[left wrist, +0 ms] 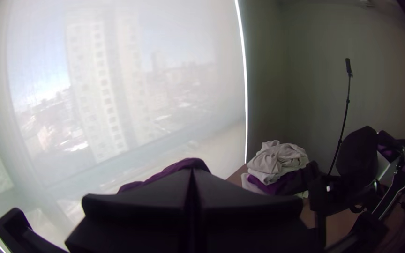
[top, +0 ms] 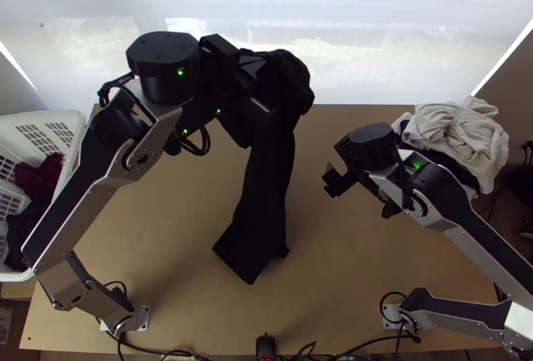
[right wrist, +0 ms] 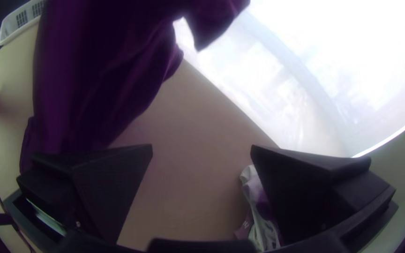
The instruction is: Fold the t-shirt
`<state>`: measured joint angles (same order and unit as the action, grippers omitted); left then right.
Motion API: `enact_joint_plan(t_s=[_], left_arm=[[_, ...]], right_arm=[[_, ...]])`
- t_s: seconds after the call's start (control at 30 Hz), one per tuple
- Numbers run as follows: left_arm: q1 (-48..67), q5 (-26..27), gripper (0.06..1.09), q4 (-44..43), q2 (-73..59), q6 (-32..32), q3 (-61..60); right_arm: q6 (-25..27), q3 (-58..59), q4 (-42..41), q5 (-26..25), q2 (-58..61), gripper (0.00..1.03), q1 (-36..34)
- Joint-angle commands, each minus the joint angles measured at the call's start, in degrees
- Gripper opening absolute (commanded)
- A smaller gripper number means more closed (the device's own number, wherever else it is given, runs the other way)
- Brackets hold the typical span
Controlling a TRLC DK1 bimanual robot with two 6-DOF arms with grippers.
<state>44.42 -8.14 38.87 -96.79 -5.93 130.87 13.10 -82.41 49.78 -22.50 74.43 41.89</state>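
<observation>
- One dark t-shirt [top: 265,181] hangs from the left gripper [top: 258,82] in a long, narrow drape, its near end resting around the middle of the table [top: 160,228].
- Its upper part is bunched and rounded around the gripper, by the table's far edge; below, it narrows, then widens to a squared end with a pointed corner.
- Long soft creases run down the cloth in the right wrist view, and a loose flap juts from its upper part.
- The left fingers are pressed together at their tips, pinching the t-shirt's raised part.
- The right gripper [top: 363,194] is apart from the shirt, over the table, its fingers spread wide with nothing between them.
- A white plastic basket [top: 74,123] with slotted sides stands at the table's left; in it lie a dark red cloth [top: 40,176] and a black cloth [top: 28,224], both crumpled.
- At the far right corner, a beige garment [top: 460,128] lies heaped on darker cloth [top: 445,160].
</observation>
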Motion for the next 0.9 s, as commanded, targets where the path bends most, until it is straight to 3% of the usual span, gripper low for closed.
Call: enact_joint_plan(t_s=[0.0,0.37,0.63,0.87], left_arm=[[5.3,-0.9,0.09,1.6,0.0,-0.7,-0.4],[8.0,-0.9,0.09,5.0,1.2,-1.7,-3.0],[8.6,-1.0,0.09,6.0,1.2,-2.1,-3.1],[8.5,-1.0,0.09,6.8,0.9,-2.2,-3.6]], right_arm=[[1.0,-5.0,-8.9,0.0,4.3,0.98,-1.5],[2.6,-3.9,-20.0,0.0,9.9,0.98,-4.7],[5.0,-2.5,-21.8,0.7,12.5,0.96,-5.7],[4.7,-4.2,-23.4,3.6,11.2,0.96,-1.7]])
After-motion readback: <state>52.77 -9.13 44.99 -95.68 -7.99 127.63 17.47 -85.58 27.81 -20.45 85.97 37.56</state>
